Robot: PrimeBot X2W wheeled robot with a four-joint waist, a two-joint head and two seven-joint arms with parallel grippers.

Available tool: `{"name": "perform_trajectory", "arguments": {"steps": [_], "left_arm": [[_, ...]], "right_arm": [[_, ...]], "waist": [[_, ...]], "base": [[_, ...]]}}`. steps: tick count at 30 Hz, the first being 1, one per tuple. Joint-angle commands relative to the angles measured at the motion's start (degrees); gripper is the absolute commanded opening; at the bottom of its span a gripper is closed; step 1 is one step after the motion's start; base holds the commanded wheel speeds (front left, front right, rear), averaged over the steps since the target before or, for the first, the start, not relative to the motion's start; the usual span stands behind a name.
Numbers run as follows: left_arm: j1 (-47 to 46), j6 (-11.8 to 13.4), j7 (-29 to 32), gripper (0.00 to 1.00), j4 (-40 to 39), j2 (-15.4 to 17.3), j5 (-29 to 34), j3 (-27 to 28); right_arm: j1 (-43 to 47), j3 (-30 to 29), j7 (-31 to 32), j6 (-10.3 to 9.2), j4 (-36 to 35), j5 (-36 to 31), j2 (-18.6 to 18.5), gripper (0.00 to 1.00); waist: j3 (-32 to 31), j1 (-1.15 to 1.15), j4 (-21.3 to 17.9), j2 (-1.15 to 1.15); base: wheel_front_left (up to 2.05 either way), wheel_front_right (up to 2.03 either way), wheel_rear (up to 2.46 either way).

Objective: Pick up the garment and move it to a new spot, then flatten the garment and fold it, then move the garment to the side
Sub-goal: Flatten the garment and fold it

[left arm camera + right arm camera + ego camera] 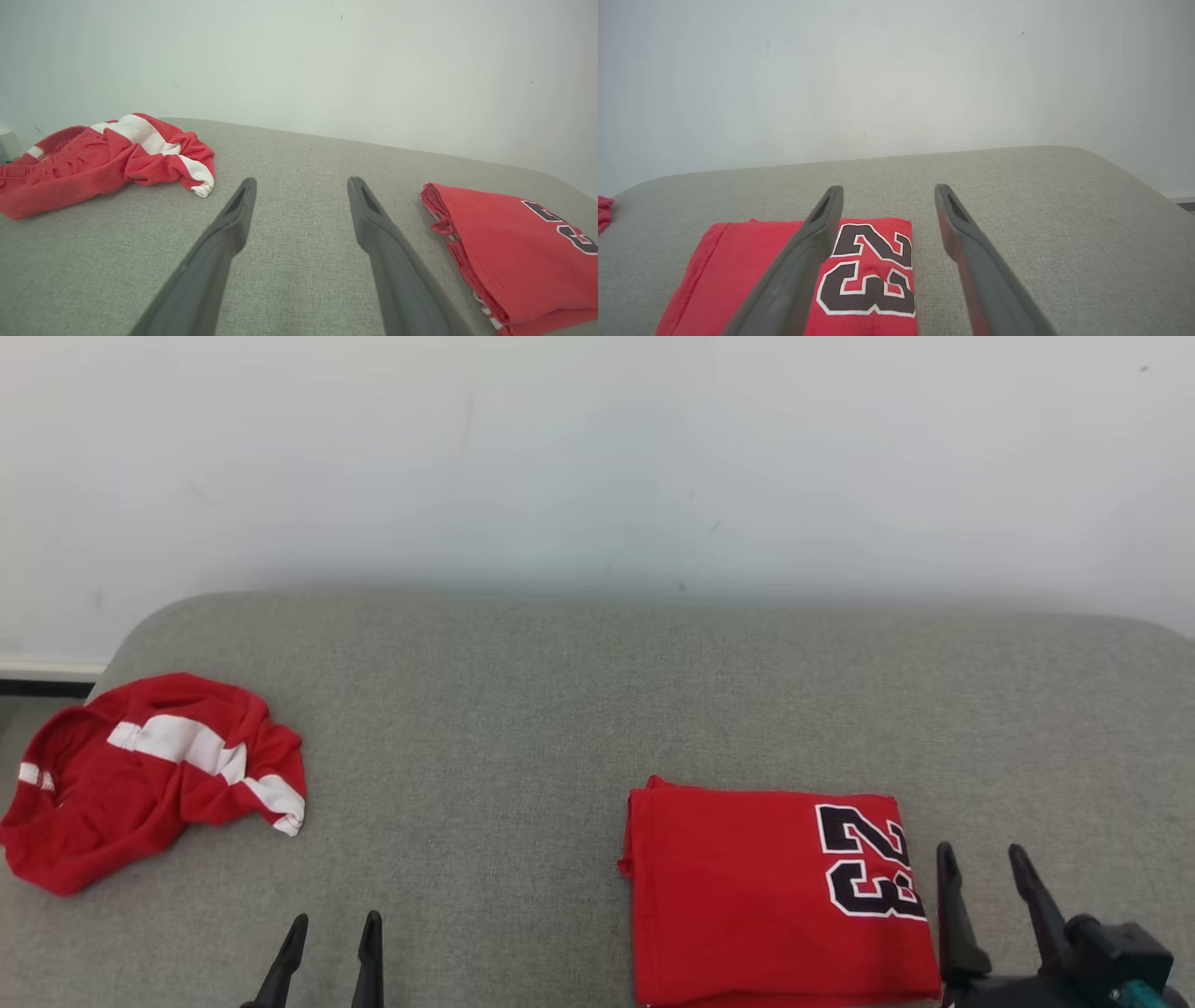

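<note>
A crumpled red garment with white stripes (pixel 149 775) lies bunched at the far left of the grey cushion (pixel 560 709), and is also seen in the left wrist view (pixel 93 158). A second red garment bearing the number 23 (pixel 747 887) lies neatly folded at the right front (pixel 514 242) (pixel 728 261). My left gripper (pixel 336 919) is open and empty above bare cushion between the two garments (pixel 302 182). My right gripper (pixel 980 851) is open and empty just right of the folded garment, its left finger over the number 23 in the right wrist view (pixel 889 189).
A plain white wall (pixel 597 457) rises directly behind the cushion. The cushion's rounded left edge drops away by a pale baseboard (pixel 47 669). Its right end curves off beyond my right gripper (pixel 1134 186).
</note>
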Motion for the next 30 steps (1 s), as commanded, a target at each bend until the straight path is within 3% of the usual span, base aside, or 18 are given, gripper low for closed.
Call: {"name": "perform_trajectory", "arguments": {"steps": [1,12,30], "left_arm": [[0.72,0.07,-0.31,1.00,0.02,-0.06,0.50,0.25],[3.52,-0.30,-0.43,1.00,0.64,-1.26,2.25,3.79],[4.11,-2.70,-0.38,1.00,4.16,-3.35,5.78,6.63]], "right_arm": [[0.90,0.12,-0.61,-0.13,0.15,0.26,0.21,1.00],[3.68,-1.00,-4.92,-0.13,2.68,-1.53,0.18,1.00],[3.92,-0.66,-3.75,-0.13,3.79,-3.39,0.17,1.00]], "waist": [[-1.02,0.01,-1.00,0.00],[-4.16,0.01,-3.38,0.00],[-4.31,0.01,-5.39,0.00]], "base": [[0.00,0.00,0.00],[0.00,0.00,0.00],[0.00,0.00,0.00]]}}
